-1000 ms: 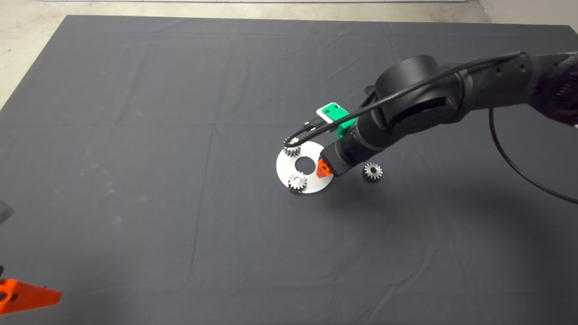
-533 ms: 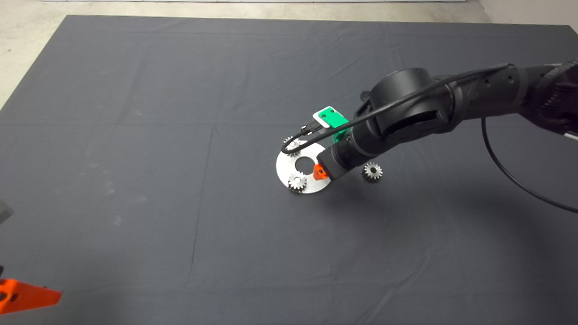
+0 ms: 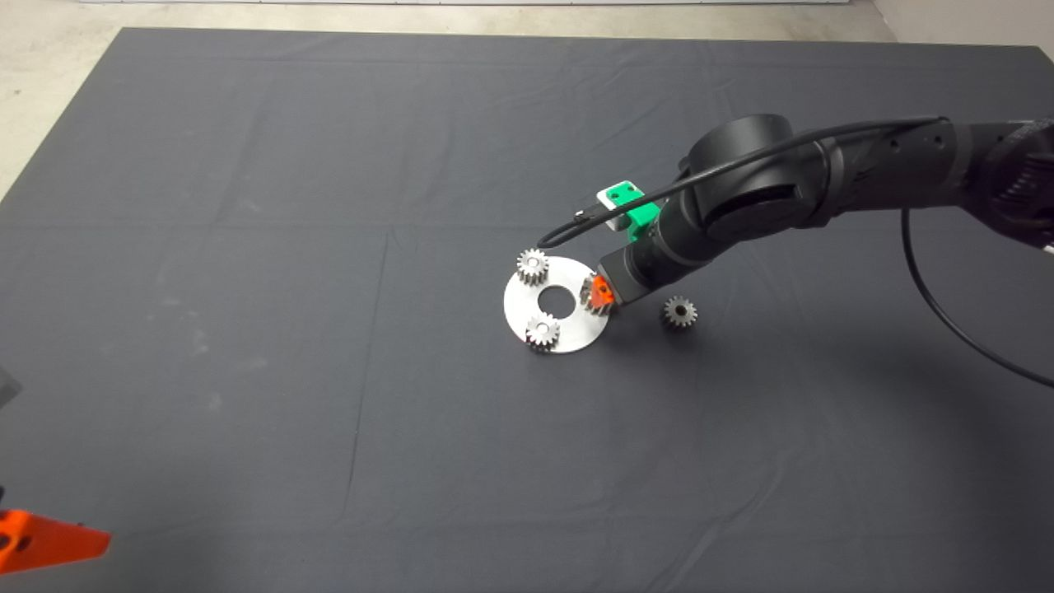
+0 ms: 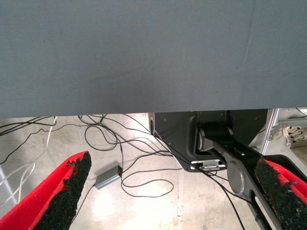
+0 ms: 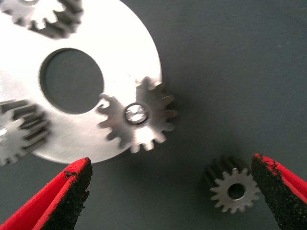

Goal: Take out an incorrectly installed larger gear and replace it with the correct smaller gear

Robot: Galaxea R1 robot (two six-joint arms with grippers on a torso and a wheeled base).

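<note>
Above the round steel plate [image 5: 120,43], the right gripper [image 5: 168,191] hangs with its fingers spread and empty, the larger gear [image 5: 139,117] seated on a pin at the plate's edge. The smaller gear [image 5: 232,189] lies on the mat just beside the plate, close to one finger [image 5: 280,191]. Closing from here risks knocking that loose gear away or dragging the plate, since the fingers are not centred on the larger gear; the left gripper [image 4: 168,191] waits open off the mat.

Smaller gear [image 3: 680,312] right of disc [image 3: 527,306].
</note>
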